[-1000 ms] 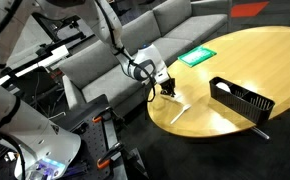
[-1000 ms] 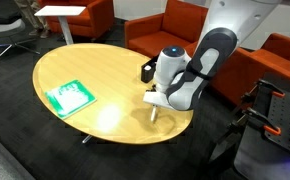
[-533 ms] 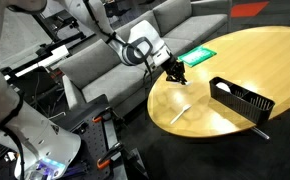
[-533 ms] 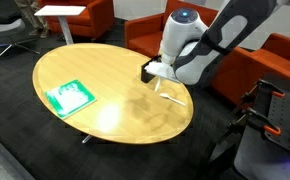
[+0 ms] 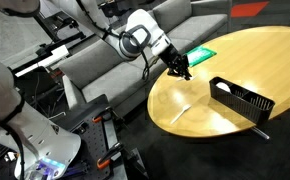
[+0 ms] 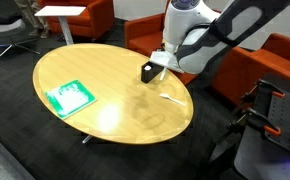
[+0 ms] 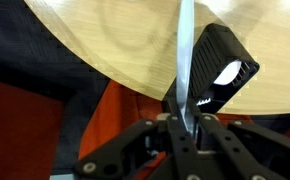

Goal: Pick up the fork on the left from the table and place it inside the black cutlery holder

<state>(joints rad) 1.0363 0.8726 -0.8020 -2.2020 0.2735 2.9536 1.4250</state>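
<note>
My gripper (image 7: 185, 118) is shut on the slim whitish fork (image 7: 185, 50), which sticks straight out from between the fingers. In an exterior view the gripper (image 5: 179, 69) hangs a little above the left rim of the round light-wood table (image 5: 255, 55). The fork is too thin to make out there. The long black cutlery holder (image 5: 240, 98) stands on the table to the right of the gripper. In the wrist view the holder (image 7: 217, 65) lies just to the right of the fork, over the table (image 7: 115, 40). In an exterior view the arm partly hides the holder (image 6: 148, 71).
A flat green card (image 5: 196, 56) lies on the table behind the gripper and shows in both exterior views (image 6: 69, 96). A pale streak (image 5: 182, 109), seemingly the second whitish utensil, lies on the wood below the gripper. Sofas and a dark equipment stand (image 5: 95, 125) surround the table.
The gripper has risen from the tabletop with the fork in it and moved up and along the table's edge, farther over the table.
</note>
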